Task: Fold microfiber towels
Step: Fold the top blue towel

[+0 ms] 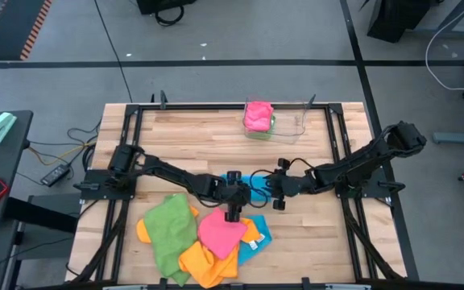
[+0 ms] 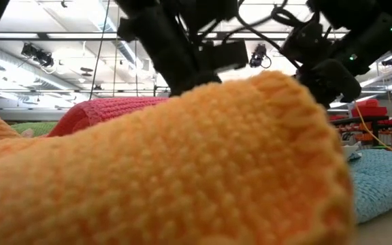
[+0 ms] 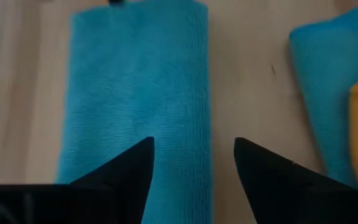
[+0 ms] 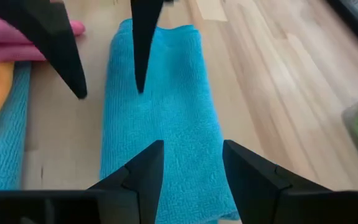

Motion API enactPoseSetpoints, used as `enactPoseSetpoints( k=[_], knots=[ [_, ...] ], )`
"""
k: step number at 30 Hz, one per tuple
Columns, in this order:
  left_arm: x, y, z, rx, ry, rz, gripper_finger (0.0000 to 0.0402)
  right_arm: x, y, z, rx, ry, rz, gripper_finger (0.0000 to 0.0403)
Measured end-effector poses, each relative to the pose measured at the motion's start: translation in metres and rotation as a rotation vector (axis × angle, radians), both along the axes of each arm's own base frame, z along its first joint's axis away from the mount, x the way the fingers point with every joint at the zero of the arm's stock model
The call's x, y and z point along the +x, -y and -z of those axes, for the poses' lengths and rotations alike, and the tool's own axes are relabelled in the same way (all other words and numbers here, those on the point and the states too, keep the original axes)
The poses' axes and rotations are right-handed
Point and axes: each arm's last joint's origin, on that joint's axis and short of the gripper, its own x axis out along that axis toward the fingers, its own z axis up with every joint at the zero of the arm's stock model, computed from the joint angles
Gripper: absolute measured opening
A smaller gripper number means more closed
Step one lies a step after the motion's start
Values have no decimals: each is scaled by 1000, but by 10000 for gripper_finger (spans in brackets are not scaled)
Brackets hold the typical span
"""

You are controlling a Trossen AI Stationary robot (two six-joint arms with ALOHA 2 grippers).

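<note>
A sky-blue microfiber towel [image 1: 258,187], folded into a long strip, lies flat on the wooden table between my two grippers. My left gripper [image 3: 192,149] stands open over one end of the strip [image 3: 138,93], one long edge of the strip showing between its fingers. My right gripper [image 4: 192,149] stands open over the opposite end [image 4: 160,112], facing the left fingers [image 4: 138,56]. Neither visibly touches the cloth. In the high view the left gripper [image 1: 240,193] and the right gripper [image 1: 274,193] meet mid-table.
A loose pile lies toward the near edge: green [image 1: 170,229], pink [image 1: 220,232], orange [image 1: 204,262] and another blue towel [image 1: 258,238]. A clear tray [image 1: 296,125] at the far edge holds a pink towel [image 1: 258,115]. The orange towel [image 2: 182,156] fills the low view.
</note>
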Motion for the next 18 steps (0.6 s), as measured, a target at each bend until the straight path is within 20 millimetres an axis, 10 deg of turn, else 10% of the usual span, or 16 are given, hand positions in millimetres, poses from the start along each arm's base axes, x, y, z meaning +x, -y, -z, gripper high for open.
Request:
enactPoseSetpoints(
  k=[18],
  knots=[
    [-1, 25, 26, 327, -27, 71, 245, 0, -5, -2, -19, 25, 6, 174]
  ],
)
